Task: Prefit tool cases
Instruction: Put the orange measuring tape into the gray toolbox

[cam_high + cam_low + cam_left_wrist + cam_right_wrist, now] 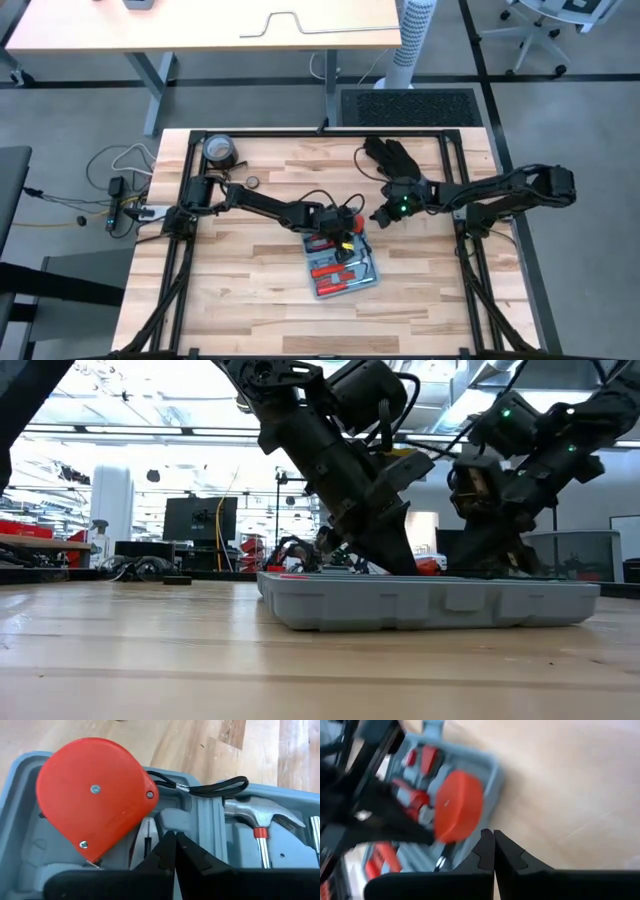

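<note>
Your left claw (345, 222) is the one that matters here: it hangs directly over the upper end of the flat, rectangular light-blue plastic tool case (369, 281), which lies open on the wooden surface (250, 300) near its middle, long axis running away from the arm bases and tilted a little. In the left wrist view that claw's two dark fingers (165, 851) are pressed together with nothing between them, and just beyond their tips sits the round red tape measure (95, 795) in its grey-blue moulded slot, a black wrist loop (220, 787) trailing from it toward the steel-headed hammer (260, 817) in the neighbouring slot. So the case is under and slightly ahead of the left claw, not off to a side; any seating push would go nearly straight down. Your right claw (382, 214) waits just beside the case's upper right corner, over bare wood, also clenched and empty, with the tape measure showing blurred beyond it. The left arm is nearer. A black glove (390, 155) lies well apart, toward the far edge.
</note>
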Tool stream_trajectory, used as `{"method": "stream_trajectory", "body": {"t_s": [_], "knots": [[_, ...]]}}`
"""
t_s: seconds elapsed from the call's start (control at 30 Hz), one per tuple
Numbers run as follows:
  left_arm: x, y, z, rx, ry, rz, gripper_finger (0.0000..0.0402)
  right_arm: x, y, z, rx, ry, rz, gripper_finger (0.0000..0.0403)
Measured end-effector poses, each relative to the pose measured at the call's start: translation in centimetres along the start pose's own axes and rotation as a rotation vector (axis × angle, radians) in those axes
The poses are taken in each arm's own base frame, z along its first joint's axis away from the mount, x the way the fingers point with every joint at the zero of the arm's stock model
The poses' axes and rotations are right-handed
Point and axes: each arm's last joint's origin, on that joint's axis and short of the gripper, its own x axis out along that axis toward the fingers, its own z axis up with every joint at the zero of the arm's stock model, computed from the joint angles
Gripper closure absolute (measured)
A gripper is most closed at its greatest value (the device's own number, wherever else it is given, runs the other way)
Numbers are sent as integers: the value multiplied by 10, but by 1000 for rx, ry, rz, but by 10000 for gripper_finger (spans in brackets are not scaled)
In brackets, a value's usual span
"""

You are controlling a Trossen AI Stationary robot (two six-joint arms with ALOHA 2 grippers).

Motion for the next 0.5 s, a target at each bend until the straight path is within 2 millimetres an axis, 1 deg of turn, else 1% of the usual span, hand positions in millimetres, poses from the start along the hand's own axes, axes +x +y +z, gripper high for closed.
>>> {"method": "stream_trajectory", "body": {"t_s": [0.13, 0.27, 0.4, 0.5], "knots": [[0, -1, 0, 1, -1, -4, 401, -1, -13, 12, 23, -20, -24, 397], [0, 1, 1, -2, -10, 19, 401, 5, -22, 19, 46, -8, 5, 397], [-3, 2, 10, -1, -34, 28, 401, 13, -21, 27, 49, -10, 16, 397], [-4, 1, 14, 12, -48, 38, 401, 18, -15, 34, 23, -13, 29, 398]]}}
